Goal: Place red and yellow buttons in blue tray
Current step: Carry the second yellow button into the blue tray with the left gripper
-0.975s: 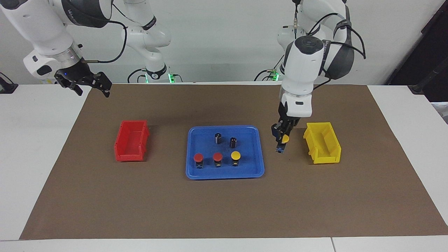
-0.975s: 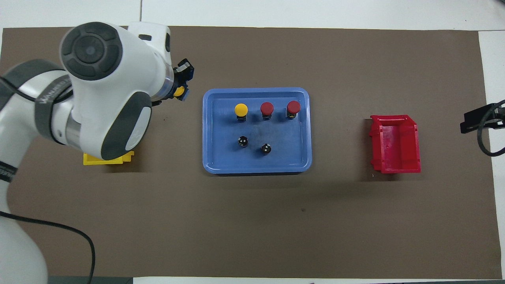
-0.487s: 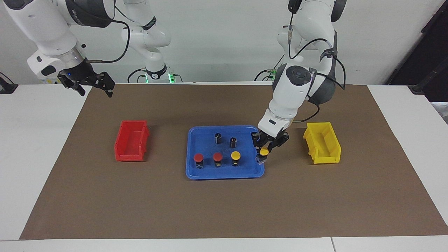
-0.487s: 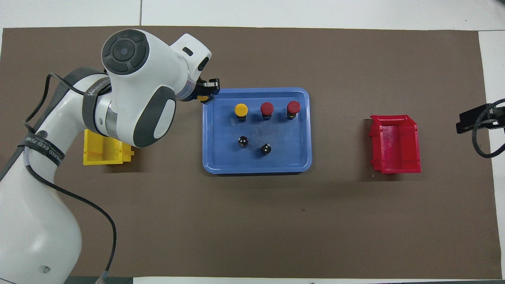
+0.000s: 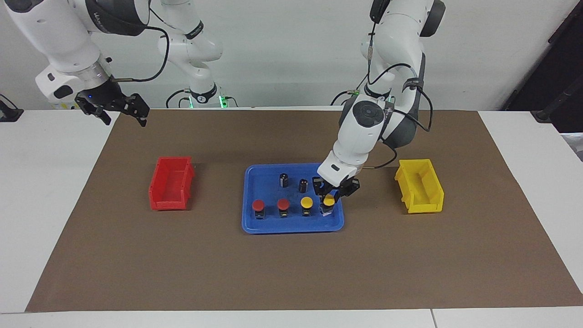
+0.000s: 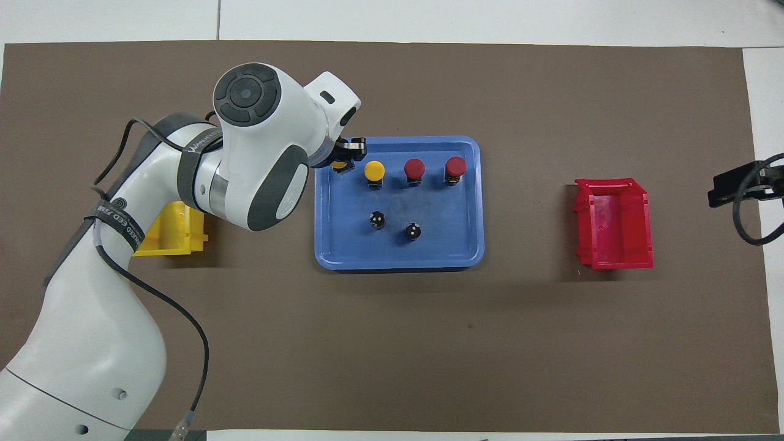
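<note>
Gripping the last yellow button (image 5: 329, 199), the left tool (image 5: 328, 203) hangs low over the blue tray (image 5: 291, 226) at its end toward the left arm, seemingly not yet seated, so next comes lowering and release, while the right tool (image 5: 119, 110) waits open.

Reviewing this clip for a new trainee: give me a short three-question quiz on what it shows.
1. True or false: the left gripper is shut on a yellow button.
2. How many capped buttons stand free in the blue tray? A) two B) three C) four
3. Fill in: the right gripper waits over the table's edge, nearer the ___ bin.

Key: 1 true; 2 B; 3 red.
</note>
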